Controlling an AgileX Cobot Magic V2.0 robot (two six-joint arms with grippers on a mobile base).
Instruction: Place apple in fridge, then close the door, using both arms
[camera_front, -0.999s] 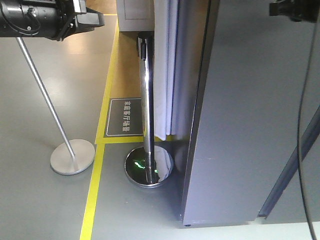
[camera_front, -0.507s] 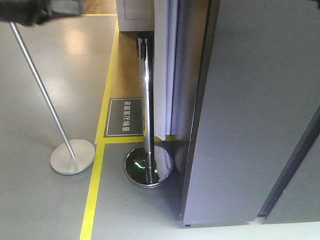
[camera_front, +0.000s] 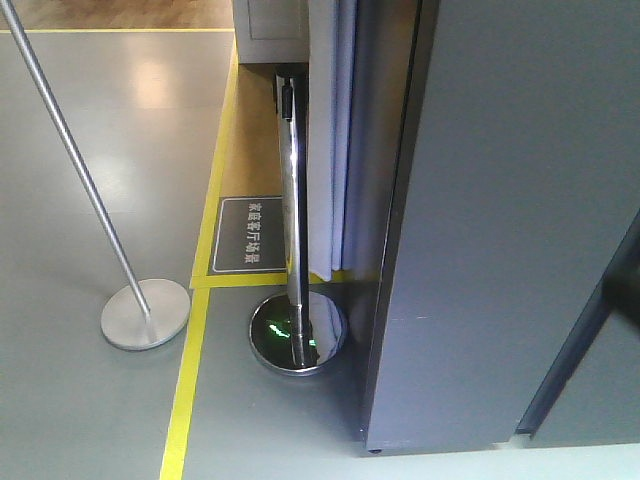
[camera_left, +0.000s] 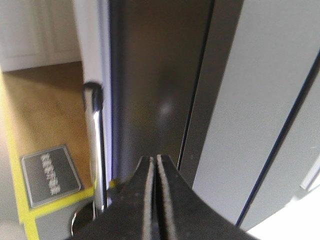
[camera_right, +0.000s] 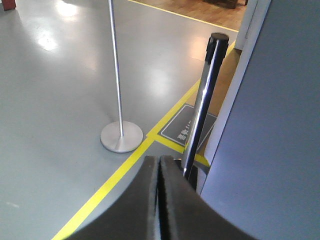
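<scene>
The fridge (camera_front: 500, 220) fills the right of the front view as tall dark grey panels split by a dark slanted seam (camera_front: 580, 340). No white lining shows. Which panel is the door I cannot tell. The apple is out of view. My left gripper (camera_left: 154, 159) is shut with nothing between its black fingers and points at the fridge's grey panels (camera_left: 260, 100). My right gripper (camera_right: 159, 159) is also shut and empty, held over the floor beside the fridge's grey side (camera_right: 270, 150). Of my arms, only a blurred part of the right one shows in the front view.
A chrome stanchion post (camera_front: 294, 220) on a round mirrored base (camera_front: 297, 335) stands just left of the fridge. A thin metal pole (camera_front: 80, 180) leans on a flat disc base (camera_front: 145, 313). Yellow floor tape (camera_front: 190, 370) and a floor sign (camera_front: 253, 235) mark the grey floor.
The black left arm at the front view's top left has moved out of that view, and the right arm at its top right has moved down to its right edge. Nothing else has shifted.
</scene>
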